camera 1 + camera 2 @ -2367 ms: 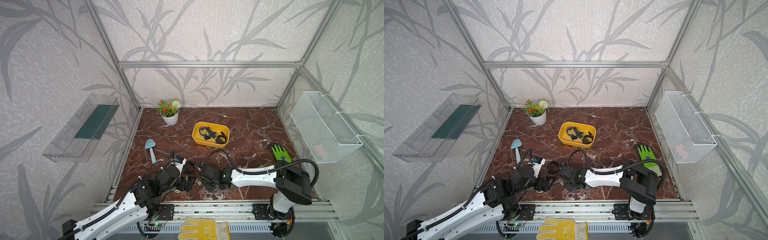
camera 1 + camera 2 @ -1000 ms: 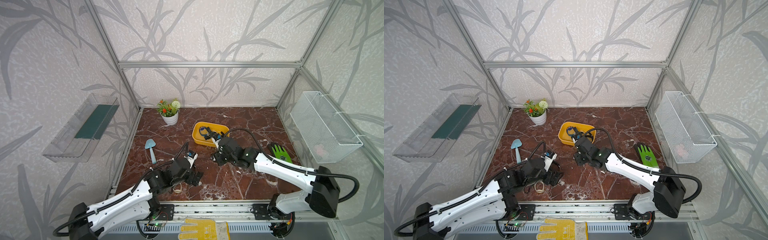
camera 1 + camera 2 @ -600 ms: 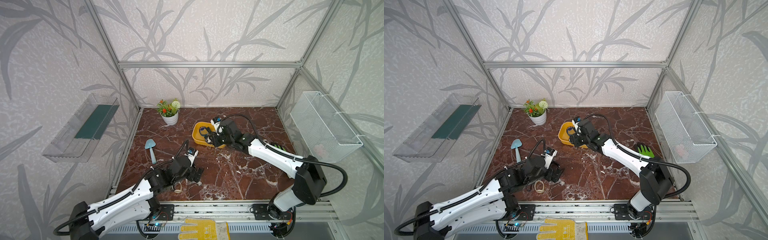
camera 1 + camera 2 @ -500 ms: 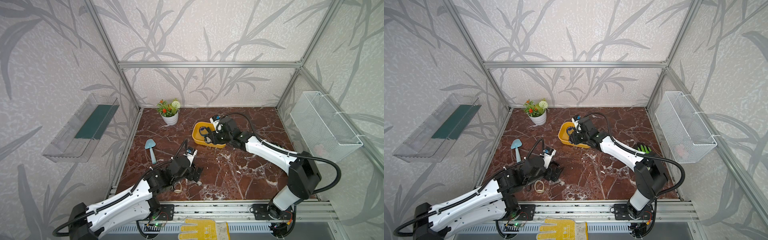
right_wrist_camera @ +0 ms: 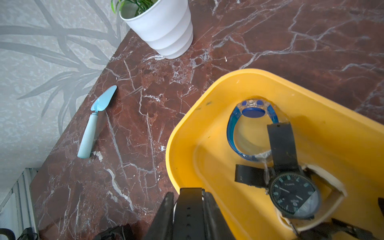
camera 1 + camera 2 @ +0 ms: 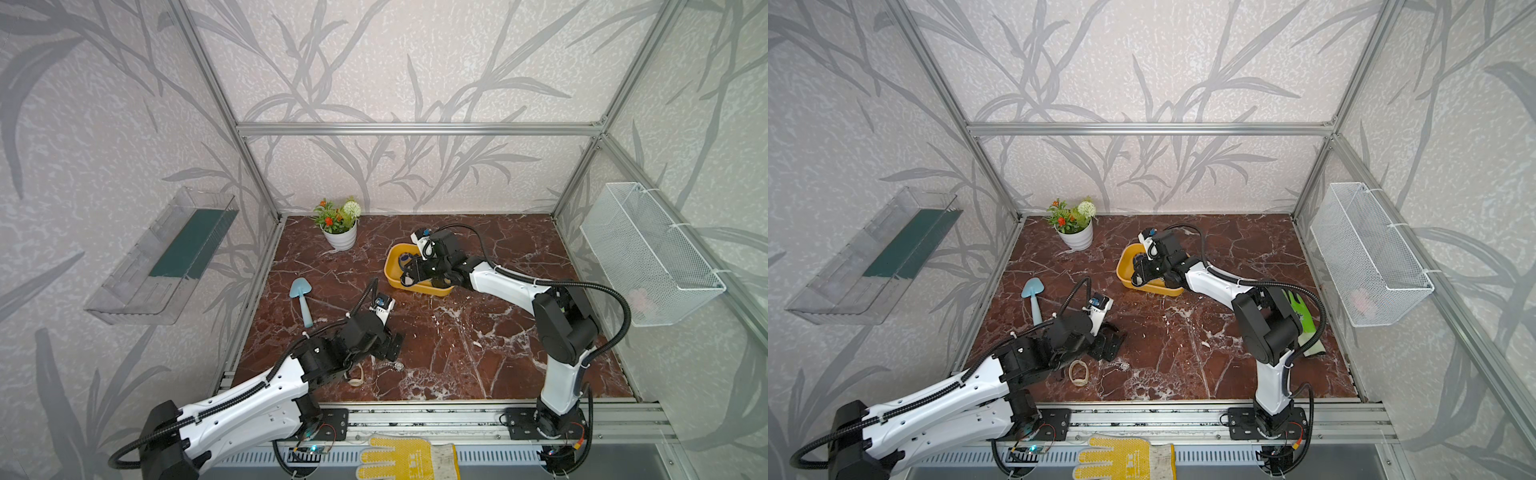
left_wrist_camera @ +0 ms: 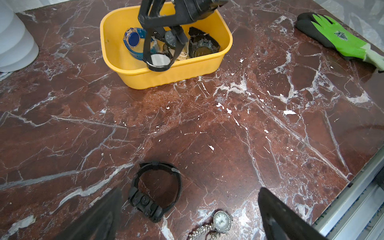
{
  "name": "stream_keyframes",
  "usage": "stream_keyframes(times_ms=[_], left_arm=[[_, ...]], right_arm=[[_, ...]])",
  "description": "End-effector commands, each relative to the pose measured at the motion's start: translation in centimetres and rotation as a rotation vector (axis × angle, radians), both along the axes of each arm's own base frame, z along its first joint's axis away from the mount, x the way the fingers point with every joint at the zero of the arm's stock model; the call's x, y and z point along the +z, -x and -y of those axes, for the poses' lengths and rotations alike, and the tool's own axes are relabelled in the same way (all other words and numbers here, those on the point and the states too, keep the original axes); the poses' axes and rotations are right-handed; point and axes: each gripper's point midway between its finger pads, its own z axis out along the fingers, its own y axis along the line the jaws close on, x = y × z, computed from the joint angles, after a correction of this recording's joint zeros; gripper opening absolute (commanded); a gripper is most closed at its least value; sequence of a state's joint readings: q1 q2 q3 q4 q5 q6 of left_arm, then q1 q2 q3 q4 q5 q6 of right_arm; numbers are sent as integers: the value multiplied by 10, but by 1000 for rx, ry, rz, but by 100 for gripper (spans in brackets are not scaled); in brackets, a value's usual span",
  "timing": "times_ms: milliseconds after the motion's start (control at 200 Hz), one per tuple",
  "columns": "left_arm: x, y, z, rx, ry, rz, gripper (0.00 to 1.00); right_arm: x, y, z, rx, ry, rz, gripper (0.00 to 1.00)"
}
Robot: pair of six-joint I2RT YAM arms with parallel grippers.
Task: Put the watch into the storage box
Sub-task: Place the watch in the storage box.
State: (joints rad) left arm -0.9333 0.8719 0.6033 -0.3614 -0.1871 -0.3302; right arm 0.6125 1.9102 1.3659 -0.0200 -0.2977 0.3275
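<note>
The storage box (image 6: 419,289) (image 6: 1152,289) is a yellow tub at mid table. In it lie a blue watch (image 5: 250,126), a dark-faced black watch (image 5: 293,193) and a chunky black one (image 7: 202,46). My right gripper (image 6: 409,274) (image 5: 190,195) hangs over the box's near rim, shut on a black-strapped watch (image 7: 159,60) whose white face dangles below the fingers. My left gripper (image 6: 388,347) (image 7: 189,191) stands open low over the front of the table. Between its fingers lie a black watch (image 7: 155,191) and a small silver watch (image 7: 222,221).
A white flower pot (image 6: 340,237) stands at the back left, with a blue trowel (image 6: 302,297) in front of it. A green glove (image 6: 1298,309) lies at the right. A beige band (image 6: 1079,372) lies by the left arm. A mesh basket (image 6: 648,253) and a clear tray (image 6: 166,253) hang on the walls.
My right arm has carried the black-strapped watch from the table's front up to the yellow box. The left gripper has stayed open near the front.
</note>
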Motion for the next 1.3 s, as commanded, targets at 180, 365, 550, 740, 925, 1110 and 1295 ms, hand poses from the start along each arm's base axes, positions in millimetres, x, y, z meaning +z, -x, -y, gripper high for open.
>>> stream_keyframes(times_ms=[180,365,550,740,925,1110,1295], left_arm=[[16,-7,1,19,10,43,99],[17,-8,1,22,7,48,99],[17,-8,-1,26,2,50,99],[16,-8,-2,27,-2,50,99],[18,-9,-5,35,-7,60,99],[18,-9,-7,41,-10,64,99],[16,-11,-10,58,-25,66,99]], right_arm=[[39,-24,-16,37,-70,69,25],[36,-32,-19,38,-74,58,25],[12,-40,-21,33,-61,22,25],[-18,-46,-20,18,-49,-28,25],[-33,-50,-17,0,-62,-60,25],[-43,-53,-12,-8,-44,-80,28],[-39,-55,-3,-41,-17,-70,54]])
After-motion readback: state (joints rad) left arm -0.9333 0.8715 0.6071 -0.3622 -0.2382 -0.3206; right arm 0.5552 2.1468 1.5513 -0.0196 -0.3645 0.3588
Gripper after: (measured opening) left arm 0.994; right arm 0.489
